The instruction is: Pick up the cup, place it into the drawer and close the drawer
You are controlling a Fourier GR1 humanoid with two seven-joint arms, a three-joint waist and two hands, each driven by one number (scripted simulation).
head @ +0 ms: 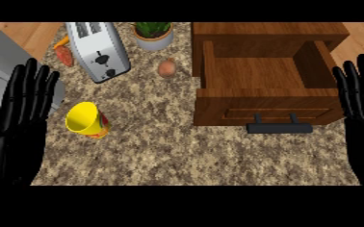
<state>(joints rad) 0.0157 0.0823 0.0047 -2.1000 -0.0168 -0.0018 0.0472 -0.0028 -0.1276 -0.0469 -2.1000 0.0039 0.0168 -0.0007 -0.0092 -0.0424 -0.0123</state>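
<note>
We hold both hands flat and released at the edges of the speckled surface [185, 158], grasping nothing. Our left hand [25, 106] rests fingers up at the left edge; our right hand [352, 94] shows the same way at the far right. The yellow cup [86, 120] stands just to the right of our left hand, near its fingers and apart from them, with its open mouth facing up and its base showing to the lower right. It stands upright, seen from above at an angle. The open wooden drawer [266, 74] sits well across from the cup, just left of our right hand, its black handle [279, 127] facing us. We judge the left hand far nearer the cup, so the pick falls to it, followed by a long carry rightward. A toaster [98, 50], a potted plant [153, 34] and an onion [167, 68] stand beyond the cup.
</note>
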